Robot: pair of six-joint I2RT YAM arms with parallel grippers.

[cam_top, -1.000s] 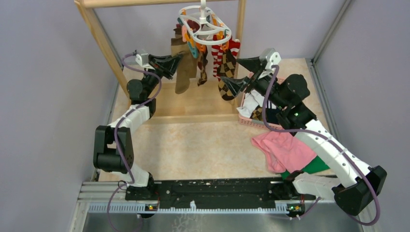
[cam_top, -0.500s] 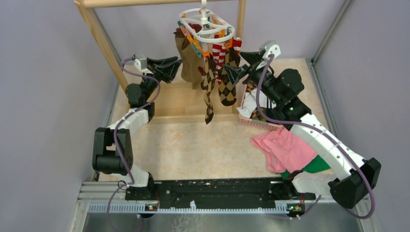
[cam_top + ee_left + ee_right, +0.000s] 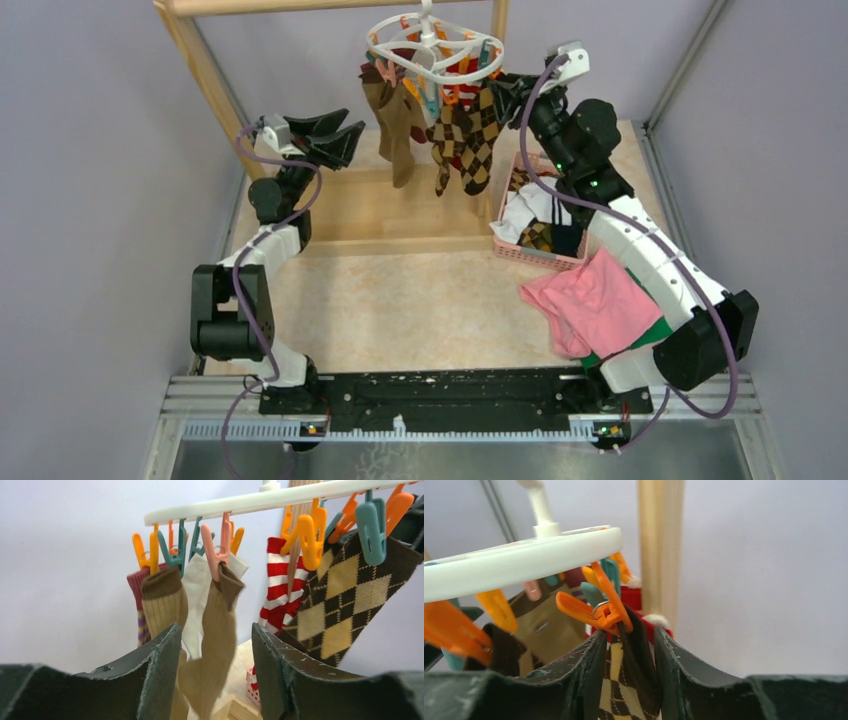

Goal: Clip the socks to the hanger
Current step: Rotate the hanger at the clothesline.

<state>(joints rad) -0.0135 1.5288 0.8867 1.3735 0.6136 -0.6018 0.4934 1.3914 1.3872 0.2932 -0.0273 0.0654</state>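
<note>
Right wrist view hides most of what I want. The right gripper [image 3: 629,636] has its two dark, scuffed fingers [image 3: 586,675] standing narrow on either side of the dark cuff of an argyle sock [image 3: 624,680]. The cloth fills the gap, and I cannot tell whether the pads pinch it or only flank it. An orange clip [image 3: 606,611] sits right at that cuff, just above the fingertips, but its bite is blurred. The white plastic ring of the hanger [image 3: 524,555] runs off the left edge. In the top external view the right arm reaches high and far forward, with its wrist at the ring's right end, near the right post of the wooden frame [image 3: 499,25]. The left arm is folded lower. The left gripper [image 3: 355,130] sits level with the hanging socks and apart to their left, jaws spread with nothing between them. In the left wrist view that gap frames a tan ribbed sock [image 3: 217,630] beyond, hung from a pink clip [image 3: 214,550]. Beside it hang a white sock [image 3: 197,597], a red-white striped sock [image 3: 280,600] and an argyle sock under a teal clip [image 3: 372,527]. The hanger hangs under the frame's top bar. The pink basket [image 3: 535,258] holds more socks, partly covered by the right arm.
</note>
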